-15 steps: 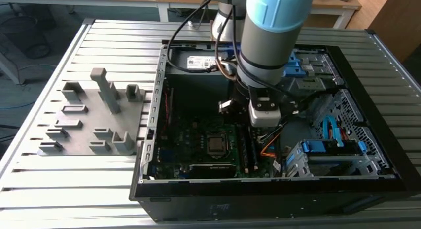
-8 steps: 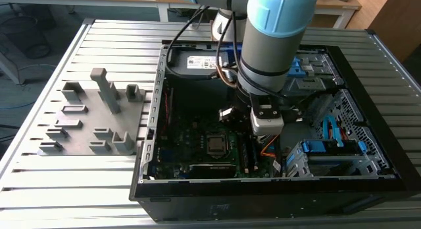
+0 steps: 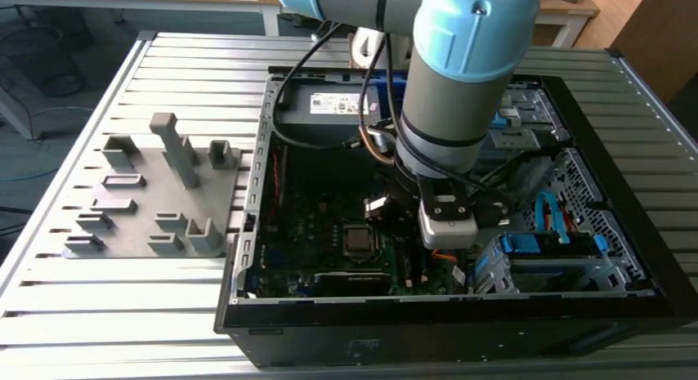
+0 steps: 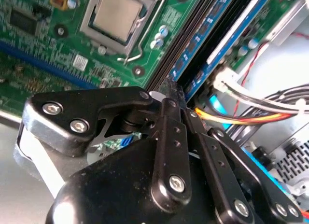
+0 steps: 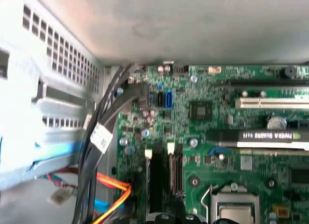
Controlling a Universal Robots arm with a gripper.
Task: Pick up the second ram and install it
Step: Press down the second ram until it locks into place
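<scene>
The slatted metal desk carries an open black computer case lying on its side, and a grey fixture plate with upright blocks sits on the desk at the exterior view's left of the case. The robot arm reaches straight down into the case over the green main board, just to the exterior view's right of the processor socket. In the second wrist view the black end effector hangs right above the memory slots, its fingers drawn close together with their tips at the top edge of a stick; whether they grip it cannot be told. The second ram, a dark blue-green stick, stands on edge in the slots beside a slot with a white strip. Orange and yellow cables run just beside the fingers.
</scene>
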